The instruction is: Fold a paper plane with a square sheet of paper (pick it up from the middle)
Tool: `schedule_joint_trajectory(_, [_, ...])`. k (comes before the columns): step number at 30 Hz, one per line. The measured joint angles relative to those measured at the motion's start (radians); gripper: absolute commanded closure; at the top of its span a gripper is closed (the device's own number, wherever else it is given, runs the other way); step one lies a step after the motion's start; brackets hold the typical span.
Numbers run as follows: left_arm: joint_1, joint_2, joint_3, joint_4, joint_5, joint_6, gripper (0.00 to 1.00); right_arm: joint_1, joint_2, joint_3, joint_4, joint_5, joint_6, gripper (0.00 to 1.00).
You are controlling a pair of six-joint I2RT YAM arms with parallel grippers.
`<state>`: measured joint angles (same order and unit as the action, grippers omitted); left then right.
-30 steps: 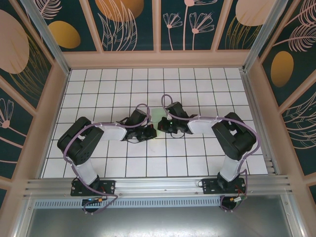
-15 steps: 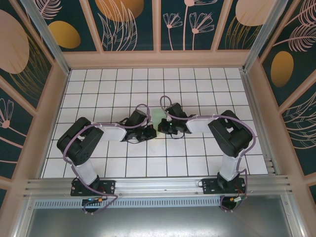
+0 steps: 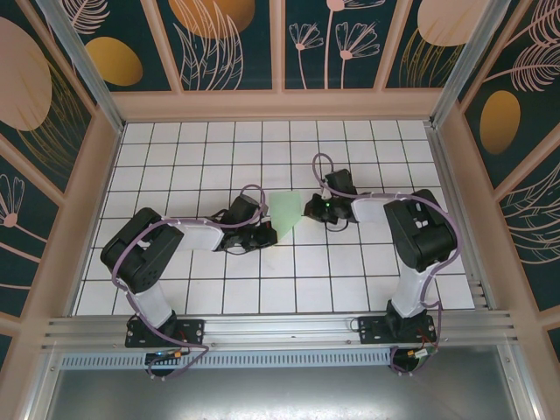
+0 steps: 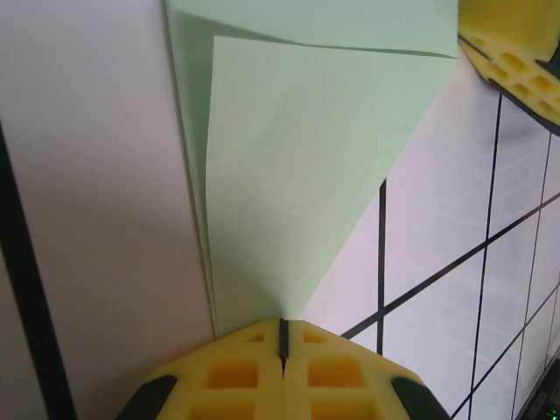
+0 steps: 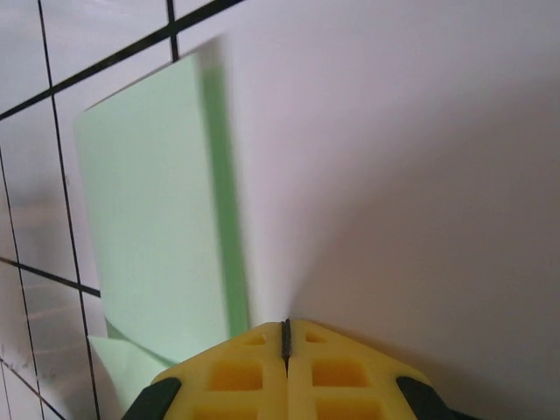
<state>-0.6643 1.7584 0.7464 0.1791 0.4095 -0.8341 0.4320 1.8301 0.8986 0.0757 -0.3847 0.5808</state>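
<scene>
L gripper [image 4: 282, 337]: jaws shut, tips right at the narrow point of the folded paper [image 3: 286, 210]; can't tell if it pins or nips that tip. R gripper [image 5: 286, 337]: also shut, holding nothing. It's now pulled back to the R side of the paper, where a sec ago it sat over it. Paper lies mid-table [image 3: 219, 149] btwn both grippers, a pointed green wedge w/ one flap folded over. Prob. means crease pressed, R arm clearing off; nxt fold still to do.

Bright even light, soft shadows, top view sharp, right wrist view blurred
</scene>
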Motion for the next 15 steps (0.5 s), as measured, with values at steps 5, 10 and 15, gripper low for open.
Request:
schedule_joint_trajectory(5, [-0.003,-0.004,0.048,-0.086,-0.024,0.038,1.00,-0.006,-0.062,-0.015,-0.013,0.025,0.005,1.00])
schedule_joint_trajectory(10, [-0.004,-0.060,0.093,-0.133,-0.052,0.056,0.99,0.036,-0.145,-0.049,0.000,0.025,0.032,1.00])
schedule_joint_trajectory(15, [-0.004,-0.072,0.110,-0.130,-0.064,0.056,1.00,0.113,-0.155,-0.050,0.016,0.024,0.061,1.00])
